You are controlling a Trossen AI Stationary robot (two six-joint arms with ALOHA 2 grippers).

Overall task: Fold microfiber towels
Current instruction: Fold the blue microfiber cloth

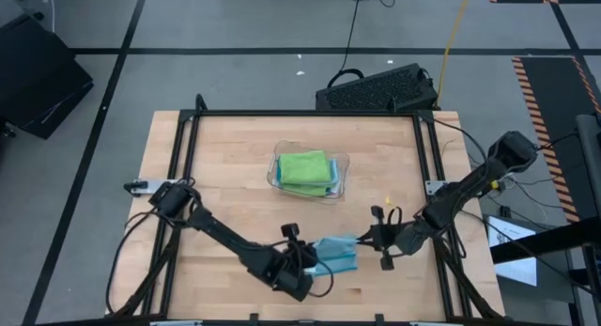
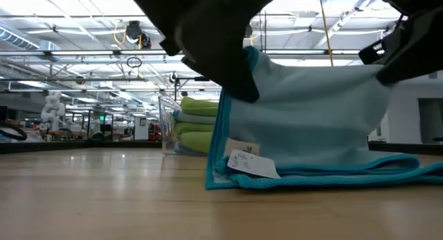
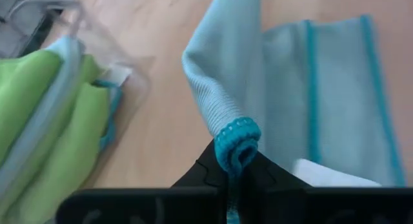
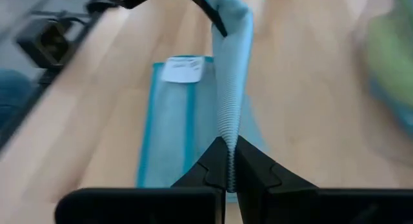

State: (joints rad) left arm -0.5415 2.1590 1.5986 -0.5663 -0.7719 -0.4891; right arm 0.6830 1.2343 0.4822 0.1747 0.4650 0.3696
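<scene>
Landmark: clear plastic tray (image 1: 342, 169), standing near the middle of the wooden table (image 1: 235, 147).
Stacked towels: folded lime green towels (image 1: 304, 167), with light blue layers between them, lie inside the tray.
Working towel: light blue towel (image 1: 336, 255) lies on the table in front of the tray, toward the near edge; part rests flat, and one edge is lifted and stretched between the two grippers.
Tag: a small white tag (image 2: 252, 163) hangs at the towel's lower fold, just above the table.
Left arm: reaches from the table's left side diagonally in front of the tray, its forearm low over the wood.
Left gripper (image 3: 236, 175): fingers pressed together, pinching a rolled teal-hemmed corner of the light blue towel.
Right arm: comes in from the table's right side, bent at the elbow, pointing toward the towel.
Right gripper (image 4: 230, 175): fingers pressed together on the opposite end of the raised edge, the cloth taut between both pinches.
</scene>
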